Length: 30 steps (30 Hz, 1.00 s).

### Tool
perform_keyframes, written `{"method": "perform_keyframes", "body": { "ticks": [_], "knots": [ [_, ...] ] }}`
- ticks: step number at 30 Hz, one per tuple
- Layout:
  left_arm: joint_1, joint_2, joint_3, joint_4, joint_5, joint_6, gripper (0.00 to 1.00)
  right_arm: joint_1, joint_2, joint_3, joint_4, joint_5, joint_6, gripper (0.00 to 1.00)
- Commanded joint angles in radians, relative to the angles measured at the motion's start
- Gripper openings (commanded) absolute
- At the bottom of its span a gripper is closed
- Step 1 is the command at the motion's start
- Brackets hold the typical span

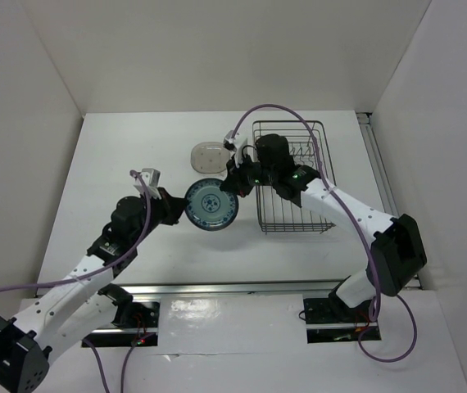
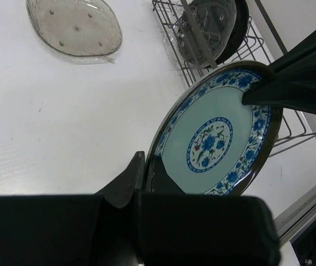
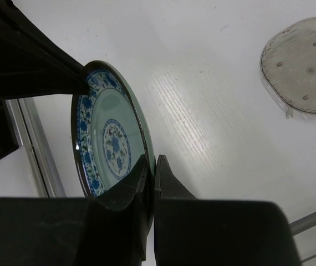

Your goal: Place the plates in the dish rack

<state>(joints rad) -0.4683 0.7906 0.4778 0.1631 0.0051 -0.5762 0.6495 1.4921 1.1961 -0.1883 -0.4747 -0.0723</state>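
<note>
The blue plate (image 1: 210,205) sits tilted just left of the rack (image 1: 325,164), pinched at opposite rims. The left gripper (image 1: 181,206) is clamped on the edge away from the rack, the right gripper (image 1: 232,187) on the rack-side edge. A speckled plate (image 1: 209,155) lies flat left of the rack's far corner. A black plate (image 2: 239,22) stands at the rack's far end.

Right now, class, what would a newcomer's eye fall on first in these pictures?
The blue-and-white plate, mid-table, with the left claw and the right claw each pinching its rim. Next, the dark wire dish rack to its right in the top view, and a pale rounded-square plate lying flat beyond it.
</note>
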Motion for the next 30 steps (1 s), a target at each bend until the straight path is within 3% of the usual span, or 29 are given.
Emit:
{"method": "perform_keyframes", "body": {
  "ticks": [1,2,4,6,7,9,10,12,13,17,23,30],
  "knots": [
    [-0.009,0.016,0.061,0.107,-0.014,-0.040,0.00,0.013,0.002,0.030,0.026,0.010,-0.006,0.00],
    [-0.009,0.016,0.070,0.087,-0.052,-0.053,0.01,0.013,0.002,0.039,0.026,0.025,-0.006,0.00],
    [-0.009,0.061,0.094,0.020,-0.098,-0.068,0.35,0.013,-0.021,0.039,0.026,0.121,0.008,0.00],
    [-0.009,0.071,0.117,-0.026,-0.163,-0.097,0.72,0.013,-0.061,0.039,0.049,0.244,0.034,0.00],
    [-0.009,0.071,0.126,-0.052,-0.178,-0.108,1.00,0.013,-0.076,0.039,0.058,0.412,0.045,0.00],
    [-0.009,0.062,0.113,-0.053,-0.198,-0.108,1.00,-0.002,-0.121,0.048,0.069,0.574,0.087,0.00],
    [-0.009,0.062,0.113,-0.053,-0.211,-0.117,1.00,-0.011,-0.134,0.062,0.069,0.757,0.110,0.00],
    [-0.009,0.052,0.104,-0.066,-0.232,-0.117,1.00,-0.059,-0.157,0.086,0.059,0.925,0.179,0.00],
    [-0.009,0.052,0.104,-0.066,-0.250,-0.117,1.00,-0.073,-0.170,0.097,0.046,1.090,0.201,0.00],
    [-0.009,0.097,0.133,-0.111,-0.251,-0.119,1.00,-0.177,-0.170,0.177,-0.065,1.307,0.226,0.00],
    [-0.009,0.205,0.185,-0.139,-0.211,-0.106,1.00,-0.335,-0.170,0.195,-0.121,1.288,0.226,0.00],
    [-0.009,0.219,0.188,-0.149,-0.211,-0.097,1.00,-0.344,-0.067,0.204,-0.112,1.234,0.226,0.00]
  ]
}}
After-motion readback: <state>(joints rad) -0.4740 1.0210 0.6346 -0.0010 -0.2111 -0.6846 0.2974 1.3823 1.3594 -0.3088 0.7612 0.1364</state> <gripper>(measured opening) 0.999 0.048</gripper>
